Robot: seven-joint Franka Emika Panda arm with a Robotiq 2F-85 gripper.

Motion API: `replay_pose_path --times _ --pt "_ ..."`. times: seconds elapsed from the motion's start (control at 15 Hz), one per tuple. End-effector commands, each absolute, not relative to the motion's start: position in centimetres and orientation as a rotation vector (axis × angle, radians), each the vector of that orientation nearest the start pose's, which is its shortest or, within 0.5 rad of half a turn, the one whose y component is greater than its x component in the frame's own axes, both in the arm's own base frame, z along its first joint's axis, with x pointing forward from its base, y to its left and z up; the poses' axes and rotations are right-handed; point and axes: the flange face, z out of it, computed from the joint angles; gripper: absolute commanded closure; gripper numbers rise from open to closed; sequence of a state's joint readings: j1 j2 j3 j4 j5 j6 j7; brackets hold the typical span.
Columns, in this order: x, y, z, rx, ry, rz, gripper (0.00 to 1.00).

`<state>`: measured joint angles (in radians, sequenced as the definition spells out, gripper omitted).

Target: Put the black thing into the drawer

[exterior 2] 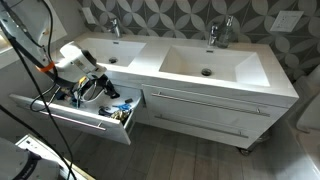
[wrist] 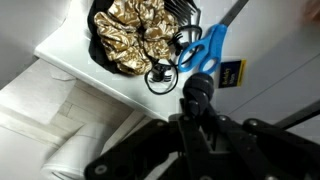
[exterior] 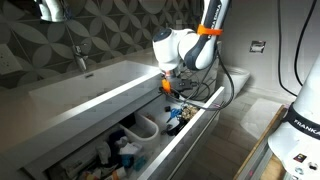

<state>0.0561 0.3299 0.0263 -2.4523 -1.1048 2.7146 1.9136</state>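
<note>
The pale grey-white drawer [exterior 2: 72,121] is pulled open under the left end of the vanity; it also shows in an exterior view [exterior: 185,133]. My gripper [exterior 2: 97,86] hangs over the drawer's inside, as both exterior views show [exterior: 170,86]. In the wrist view the gripper [wrist: 195,103] is shut on the black thing [wrist: 197,88], a small round dark object between the fingertips. It is held above the drawer's contents.
The drawer holds a gold scrunchie on a black one, blue scissors [wrist: 205,48], thin black hair ties and a blue and yellow packet [wrist: 232,74]. The white double sink top [exterior 2: 190,62] with faucets [exterior 2: 222,30] stands above. A closed wide drawer front [exterior 2: 215,105] is beside it.
</note>
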Motion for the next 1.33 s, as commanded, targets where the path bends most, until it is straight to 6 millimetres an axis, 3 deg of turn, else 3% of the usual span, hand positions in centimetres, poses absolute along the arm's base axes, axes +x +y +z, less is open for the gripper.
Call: replay_pose_path --times 0.0,0.6,0.93,1.27 --pt "48.5 7.3 13.5 -3.070 1.366 -0.498 0.95" --pt "52.6 6.7 8.7 -3.095 1.358 -0.502 0.95" --pt "52.7 5.8 6.6 -3.160 1.267 -0.529 0.95" --pt "52.3 4.9 6.2 -3.205 1.086 -0.575 0.95"
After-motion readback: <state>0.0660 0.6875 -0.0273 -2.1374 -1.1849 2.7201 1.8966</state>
